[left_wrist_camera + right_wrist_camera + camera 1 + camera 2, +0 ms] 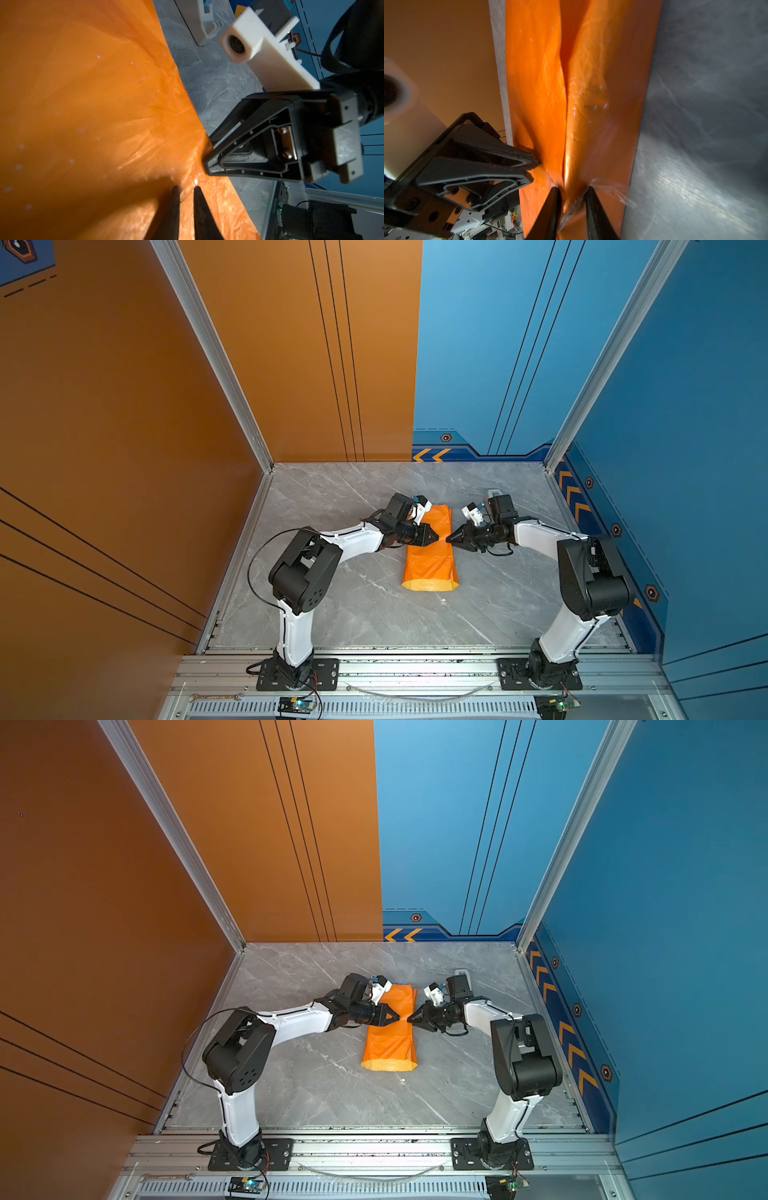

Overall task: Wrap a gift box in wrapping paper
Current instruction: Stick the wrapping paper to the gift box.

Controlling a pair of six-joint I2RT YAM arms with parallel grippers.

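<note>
Left fingers (pixel 170 218) sit part open beside wrapping paper (pixel 428 564) seam; right fingers (pixel 593 212) straddle it, mid-table.

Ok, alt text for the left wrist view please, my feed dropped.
Creased orange wrapping paper fills most of the frame, the left fingers part open over it. The right fingers touch its edge over the grey table.

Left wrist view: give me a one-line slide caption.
Left gripper hovers part open at the glossy orange wrapping paper while the right gripper meets its edge over the grey marble tabletop.
</note>
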